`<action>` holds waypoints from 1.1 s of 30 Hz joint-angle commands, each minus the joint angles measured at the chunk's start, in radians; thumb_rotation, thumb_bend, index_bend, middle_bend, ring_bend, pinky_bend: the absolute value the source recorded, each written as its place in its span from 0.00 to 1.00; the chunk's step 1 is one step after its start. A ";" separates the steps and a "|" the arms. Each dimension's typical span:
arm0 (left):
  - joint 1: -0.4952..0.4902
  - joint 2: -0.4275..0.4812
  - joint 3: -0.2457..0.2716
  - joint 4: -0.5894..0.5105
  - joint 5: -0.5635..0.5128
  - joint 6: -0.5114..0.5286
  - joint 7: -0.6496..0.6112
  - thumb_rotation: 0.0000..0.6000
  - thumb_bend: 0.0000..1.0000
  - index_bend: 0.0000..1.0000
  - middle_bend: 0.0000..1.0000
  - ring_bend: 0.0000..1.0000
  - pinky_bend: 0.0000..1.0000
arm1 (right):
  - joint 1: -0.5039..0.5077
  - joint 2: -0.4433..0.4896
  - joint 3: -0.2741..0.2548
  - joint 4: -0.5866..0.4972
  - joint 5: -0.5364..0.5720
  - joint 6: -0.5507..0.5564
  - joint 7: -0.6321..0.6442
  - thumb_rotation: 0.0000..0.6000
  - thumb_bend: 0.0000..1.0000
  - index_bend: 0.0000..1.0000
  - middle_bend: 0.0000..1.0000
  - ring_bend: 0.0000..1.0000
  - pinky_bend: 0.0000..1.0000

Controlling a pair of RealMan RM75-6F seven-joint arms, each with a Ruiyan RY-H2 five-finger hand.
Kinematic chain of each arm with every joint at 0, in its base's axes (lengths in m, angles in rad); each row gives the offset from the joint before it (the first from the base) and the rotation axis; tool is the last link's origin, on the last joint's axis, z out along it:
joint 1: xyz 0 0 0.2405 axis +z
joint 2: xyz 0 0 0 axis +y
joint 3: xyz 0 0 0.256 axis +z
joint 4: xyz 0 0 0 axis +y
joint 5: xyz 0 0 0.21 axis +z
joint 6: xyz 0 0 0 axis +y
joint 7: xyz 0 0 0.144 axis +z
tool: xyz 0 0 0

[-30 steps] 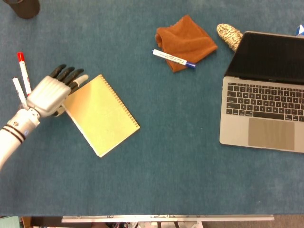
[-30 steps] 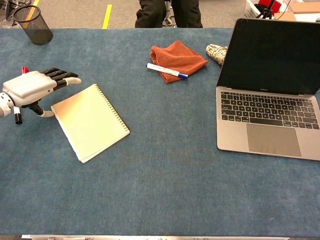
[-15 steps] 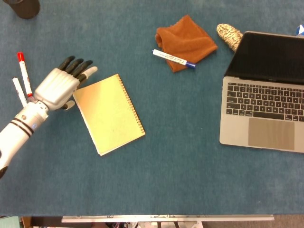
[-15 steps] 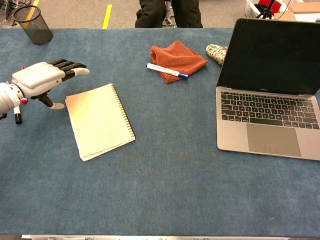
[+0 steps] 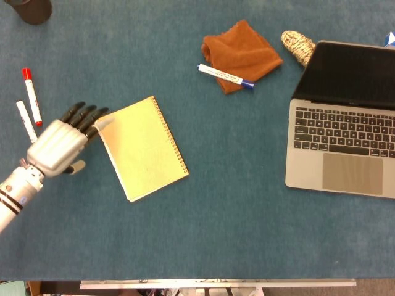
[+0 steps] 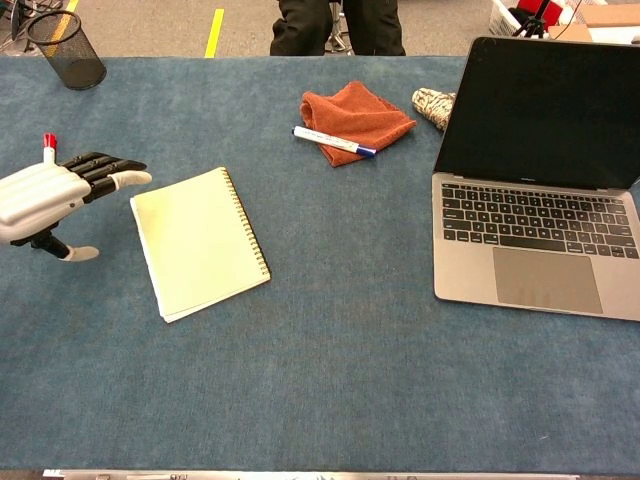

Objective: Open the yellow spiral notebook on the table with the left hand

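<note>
Yellow spiral notebook lay closed and flat on the blue table, left of centre, its wire spine along the edge at 3 o'clock. The left hand sat at the notebook's 9 o'clock with fingers spread and straight, holding nothing; whether the fingertips touched the cover's near corner was hard to tell from the head view, while the chest view showed a small gap. Its forearm ran off the frame's left edge. The right hand appeared in neither view. At 2 o'clock lay an orange cloth with a marker across it; the laptop was cut off at the right edge.
</note>
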 commanded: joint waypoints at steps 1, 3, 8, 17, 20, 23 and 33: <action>0.003 -0.012 0.003 0.001 0.012 0.008 -0.004 1.00 0.17 0.06 0.02 0.00 0.00 | 0.000 0.001 0.000 -0.001 -0.001 0.001 -0.001 1.00 0.19 0.16 0.21 0.10 0.18; 0.003 -0.025 0.002 0.008 0.016 0.008 -0.007 1.00 0.17 0.06 0.02 0.00 0.00 | -0.002 0.002 -0.001 -0.002 0.000 0.003 -0.001 1.00 0.19 0.16 0.21 0.10 0.18; -0.002 -0.060 0.000 0.034 0.026 0.001 -0.018 1.00 0.17 0.06 0.02 0.00 0.00 | -0.006 0.005 -0.002 -0.004 0.004 0.007 -0.003 1.00 0.19 0.16 0.21 0.10 0.18; -0.022 -0.127 -0.011 0.088 0.028 -0.026 -0.049 1.00 0.17 0.06 0.02 0.00 0.00 | -0.013 0.011 -0.003 -0.008 0.004 0.017 -0.003 1.00 0.19 0.16 0.21 0.10 0.18; -0.024 -0.133 -0.012 0.098 0.027 -0.028 -0.055 1.00 0.17 0.06 0.02 0.00 0.00 | -0.016 0.012 -0.003 -0.008 0.006 0.021 -0.002 1.00 0.19 0.16 0.21 0.10 0.18; -0.025 -0.135 -0.012 0.104 0.027 -0.026 -0.058 1.00 0.17 0.06 0.02 0.00 0.00 | -0.019 0.012 -0.004 -0.005 0.009 0.022 0.000 1.00 0.19 0.16 0.21 0.10 0.18; -0.041 -0.170 -0.022 0.129 0.017 -0.048 -0.081 1.00 0.17 0.06 0.02 0.00 0.00 | -0.023 0.010 -0.003 0.003 0.009 0.028 0.009 1.00 0.19 0.16 0.21 0.10 0.18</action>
